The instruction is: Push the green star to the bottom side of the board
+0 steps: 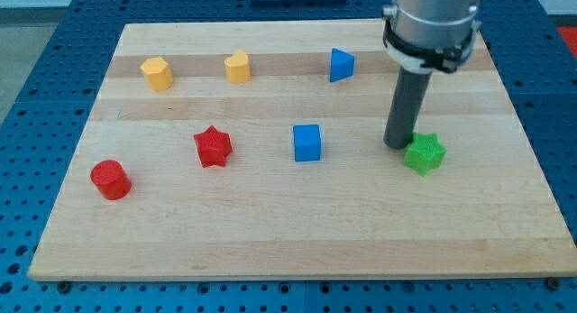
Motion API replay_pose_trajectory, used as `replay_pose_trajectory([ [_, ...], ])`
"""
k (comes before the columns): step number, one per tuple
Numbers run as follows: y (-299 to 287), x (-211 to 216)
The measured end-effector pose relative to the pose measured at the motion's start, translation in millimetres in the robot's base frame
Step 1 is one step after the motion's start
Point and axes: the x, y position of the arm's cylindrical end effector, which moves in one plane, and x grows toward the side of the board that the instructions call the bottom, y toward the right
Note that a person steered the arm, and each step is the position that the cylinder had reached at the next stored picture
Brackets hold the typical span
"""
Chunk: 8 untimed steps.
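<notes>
The green star [425, 154] lies on the wooden board [297, 232] at the view's right, about mid-height. My tip [398, 144] stands just to the upper left of the star, touching or nearly touching its edge. The rod rises straight up from there to the arm's grey housing at the view's top right.
A blue cube [306, 142] lies left of the tip. A blue triangular block [341, 65] sits above it. A red star [213, 147] and a red cylinder [111, 179] lie at the left. A yellow hexagonal block [157, 73] and a second yellow block [238, 67] sit near the top left.
</notes>
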Motion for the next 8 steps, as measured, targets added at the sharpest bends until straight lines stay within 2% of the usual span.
replay_pose_trajectory([
  [1,23,26],
  [2,6,14],
  [3,6,-24],
  [4,35,-27],
  [6,86,32],
  [7,95,41],
  [8,92,33],
])
